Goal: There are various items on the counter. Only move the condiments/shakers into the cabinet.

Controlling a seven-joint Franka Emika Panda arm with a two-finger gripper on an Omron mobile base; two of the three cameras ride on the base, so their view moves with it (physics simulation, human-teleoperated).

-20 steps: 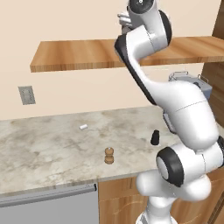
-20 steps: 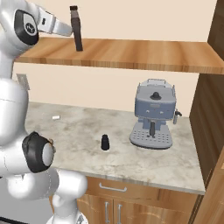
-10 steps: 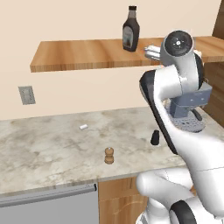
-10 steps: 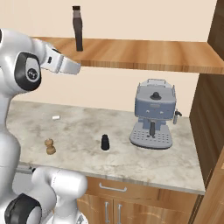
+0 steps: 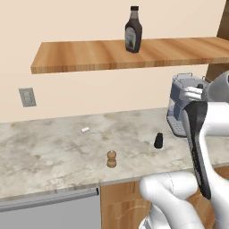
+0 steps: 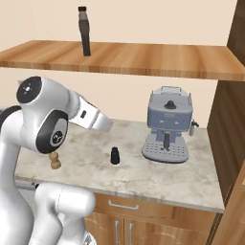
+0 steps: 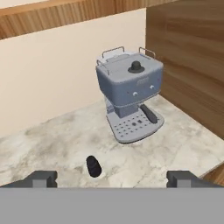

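Left base view: dark syrup bottle (image 5: pixel 133 29) stood upright on the wood plank shelf (image 5: pixel 89 57), near the middle of the shelf's visible length, about midway between front and back. Below, on the marbled desk (image 5: pixel 49 152), the wooden mill (image 5: pixel 111 159) stood upright near the front edge. Black shaker (image 5: pixel 158 140) stood right of the mill, just left of the grey-blue coffee machine (image 5: pixel 181 105). Tiny white cylinder (image 5: pixel 85 130) lay on its side behind and left of the mill, well apart from it. A wall outlet (image 5: pixel 27 97) sat on the wall left of the cylinder. White arm rose at the lower right, partly covering the coffee machine.

Right base view: syrup bottle (image 6: pixel 85 31) upright on the shelf (image 6: pixel 143 60), at its left part. Coffee machine (image 6: pixel 167 125) stood on the desk (image 6: pixel 158 177) under the shelf's right half. Black shaker (image 6: pixel 115 155) stood left of the coffee machine, apart from it. Mill (image 6: pixel 54 160) stood farther left, partly hidden by the arm.

Hand view: gripper (image 7: pixel 112 178) spread wide, holding nothing, tips at the bottom edge. Black shaker (image 7: pixel 93 166) stood on the desk (image 7: pixel 188 144) between the tips and slightly above them, not touched. Coffee machine (image 7: pixel 130 92) sat behind and right of the shaker, beside a wooden side wall (image 7: pixel 192 57).
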